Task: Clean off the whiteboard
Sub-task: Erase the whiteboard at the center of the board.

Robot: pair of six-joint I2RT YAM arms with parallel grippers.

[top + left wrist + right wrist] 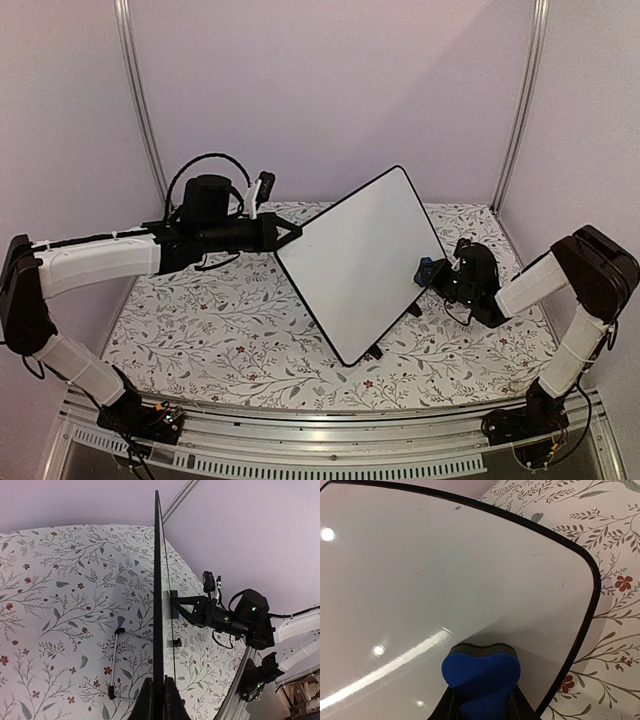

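Nearest the arms' bases, a lower corner of the whiteboard [365,260] is set on its small black feet toward the middle of the flower-patterned table [200,330]. The board is propped up and tilted, not laid flat. Its glossy face is turned toward the right arm, so that arm is judged the nearer one for wiping. A little farther in, by the board's right edge, the right gripper [432,272] is clamped on a blue eraser [482,672], whose pad is pressed against the face low down, just inside the black rim. The face thus lies straight ahead of the eraser and stretches up and away from it. Its long axis cannot be told for certain from these views. Farther back, at the board's left edge, the left gripper [159,690] is closed on the rim, one finger on each side, steadying the board edge-on. Farthest from the eraser, just under the upper rim, one small blue speck [457,507] is seen. The rest of the face appears clean, so the coming stroke is judged to run up and across to that speck. No container is seen.
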